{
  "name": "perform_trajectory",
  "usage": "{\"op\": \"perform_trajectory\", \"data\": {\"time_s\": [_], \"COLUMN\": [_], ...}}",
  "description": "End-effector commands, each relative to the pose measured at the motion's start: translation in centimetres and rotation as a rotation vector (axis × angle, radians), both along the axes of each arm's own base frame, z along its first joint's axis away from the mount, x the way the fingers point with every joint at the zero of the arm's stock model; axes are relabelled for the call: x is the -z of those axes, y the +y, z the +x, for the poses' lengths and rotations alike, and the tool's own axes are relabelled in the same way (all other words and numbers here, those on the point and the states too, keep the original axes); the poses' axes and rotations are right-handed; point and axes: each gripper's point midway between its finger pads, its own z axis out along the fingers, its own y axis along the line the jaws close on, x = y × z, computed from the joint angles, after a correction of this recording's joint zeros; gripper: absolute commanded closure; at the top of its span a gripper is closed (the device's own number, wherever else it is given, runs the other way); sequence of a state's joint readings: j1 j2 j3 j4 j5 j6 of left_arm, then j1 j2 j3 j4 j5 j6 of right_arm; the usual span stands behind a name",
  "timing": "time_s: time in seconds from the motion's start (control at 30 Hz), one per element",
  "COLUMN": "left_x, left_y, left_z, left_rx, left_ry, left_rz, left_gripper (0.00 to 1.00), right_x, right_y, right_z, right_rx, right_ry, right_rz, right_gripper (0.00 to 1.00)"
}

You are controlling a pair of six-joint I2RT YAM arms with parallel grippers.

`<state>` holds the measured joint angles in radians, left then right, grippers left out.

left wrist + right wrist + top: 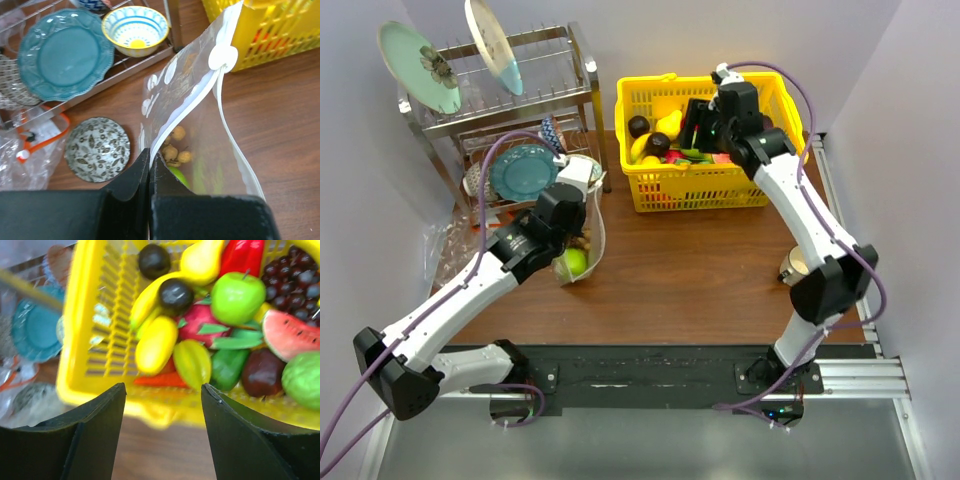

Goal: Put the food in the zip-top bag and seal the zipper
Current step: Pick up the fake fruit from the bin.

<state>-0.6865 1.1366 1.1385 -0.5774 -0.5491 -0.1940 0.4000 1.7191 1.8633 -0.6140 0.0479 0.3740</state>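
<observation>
Left of the yellow basket [700, 150], the zip-top bag [200, 135] is standing mouth-up, zipper [192, 102] running toward the basket, left gripper [149, 156] pinching its rim. Over the basket, the right gripper [162, 390] is hovering spread. A green apple [176, 175] is showing dimly inside.

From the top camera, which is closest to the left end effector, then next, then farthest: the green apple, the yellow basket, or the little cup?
Counting out from the left end effector:
1. Green apple: right beside it, inside the zip-top bag it pinches.
2. Yellow basket: farther back and to the right.
3. Cup: farthest, way over on the right.
</observation>
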Motion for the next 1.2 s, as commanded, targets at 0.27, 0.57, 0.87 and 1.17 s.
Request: {"op": "perform_trajectory", "data": {"time_s": [0.27, 0.57, 0.87, 1.17], "left_x": [1.4, 2.2, 3.3, 3.6], "left_y": [-3.2, -3.0, -2.8, -3.3], "left_z": [0.7, 0.4, 0.2, 0.3], "left_rx": [0.107, 0.108, 0.110, 0.132], "left_ry": [-0.043, -0.047, -0.039, -0.028], "left_rz": [-0.139, -0.145, -0.132, -0.131], "left_gripper": [1.00, 1.00, 1.00, 1.00], "right_x": [6.9, 11.6, 13.9, 5.7], "right_y": [-4.6, -4.9, -4.6, -4.5], "right_z": [11.8, 16.2, 17.2, 14.9], "right_rx": [0.158, 0.189, 0.172, 0.120], "right_ry": [0.082, 0.071, 0.072, -0.072], "right_rz": [-0.105, -0.134, -0.141, -0.107], "right_gripper": [0.01, 0.01, 0.23, 0.40]}}
